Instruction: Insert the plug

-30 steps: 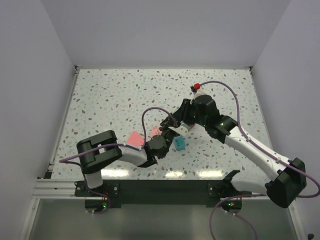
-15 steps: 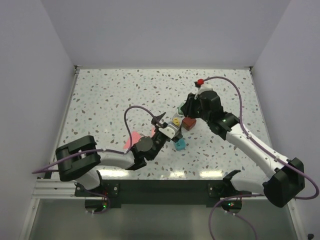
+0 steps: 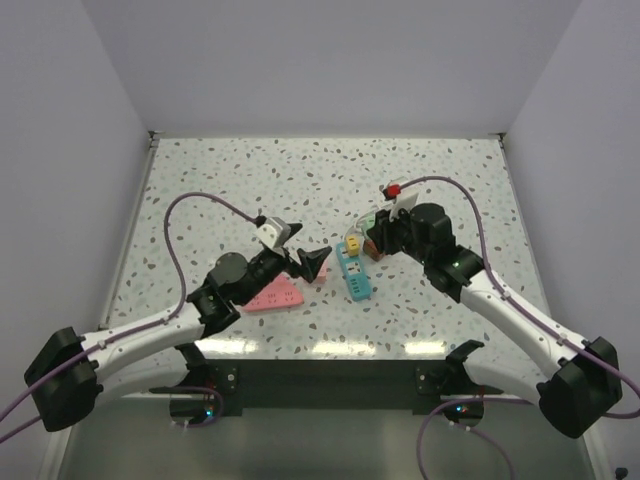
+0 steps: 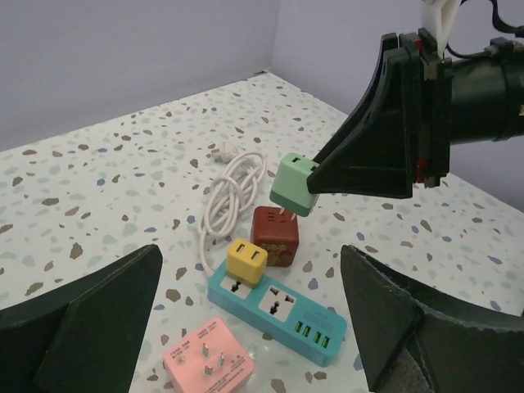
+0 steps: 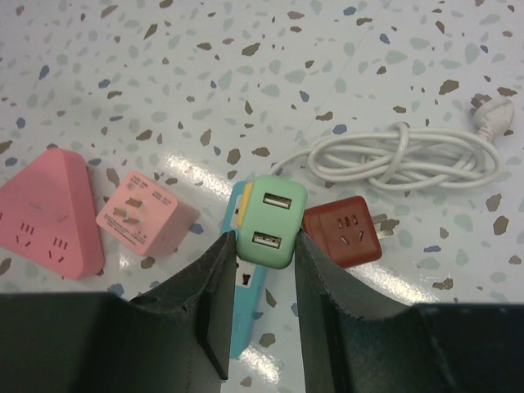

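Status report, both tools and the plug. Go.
Left tool open, empty. Right tool shut on green plug, held above blue strip. Yellow plug already in one socket; red adapter beside it.

- We see the left gripper (image 3: 303, 251) has let go and pulled back left of the blue power strip (image 3: 355, 275), its jaws now spread wide.
- The power strip, earlier hidden under the grippers, now lies uncovered with a yellow plug (image 4: 246, 261) seated in it.
- The right gripper (image 5: 264, 246) has shifted down slightly, holding its green plug (image 5: 269, 221) above the strip.
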Available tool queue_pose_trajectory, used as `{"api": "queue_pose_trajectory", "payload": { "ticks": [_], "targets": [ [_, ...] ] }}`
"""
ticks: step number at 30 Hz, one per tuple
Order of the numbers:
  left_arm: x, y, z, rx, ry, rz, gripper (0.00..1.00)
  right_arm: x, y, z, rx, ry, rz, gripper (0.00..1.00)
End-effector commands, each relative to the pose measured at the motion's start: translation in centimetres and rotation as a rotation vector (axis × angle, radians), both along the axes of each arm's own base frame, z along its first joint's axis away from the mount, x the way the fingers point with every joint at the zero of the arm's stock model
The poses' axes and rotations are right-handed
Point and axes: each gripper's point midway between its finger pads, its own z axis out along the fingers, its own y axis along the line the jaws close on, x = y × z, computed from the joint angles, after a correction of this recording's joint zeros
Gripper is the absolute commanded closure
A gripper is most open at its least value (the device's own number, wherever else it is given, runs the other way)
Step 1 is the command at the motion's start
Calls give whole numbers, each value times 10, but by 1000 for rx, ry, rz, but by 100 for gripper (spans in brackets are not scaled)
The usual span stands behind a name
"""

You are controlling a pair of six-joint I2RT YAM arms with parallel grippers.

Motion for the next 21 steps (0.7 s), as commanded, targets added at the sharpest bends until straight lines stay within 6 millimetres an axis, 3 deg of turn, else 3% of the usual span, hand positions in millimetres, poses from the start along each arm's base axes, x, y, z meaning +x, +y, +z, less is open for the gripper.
{"api": "queue_pose_trajectory", "payload": {
  "ticks": [1, 10, 16, 21],
  "targets": [
    [-10, 4, -12, -14, 162, -54, 4, -2, 10, 12, -14, -107, 114, 100],
    [20, 45, -37, -13, 300, 50, 3, -10, 20, -19, -43, -57, 155, 100],
    [31, 65, -43, -16, 321, 124, 2, -12, 37, -40, -69, -29, 159, 100],
    [35, 81, -45, 4, 320, 191, 1, -17, 35, -50, -85, -28, 110, 100]
  ]
}}
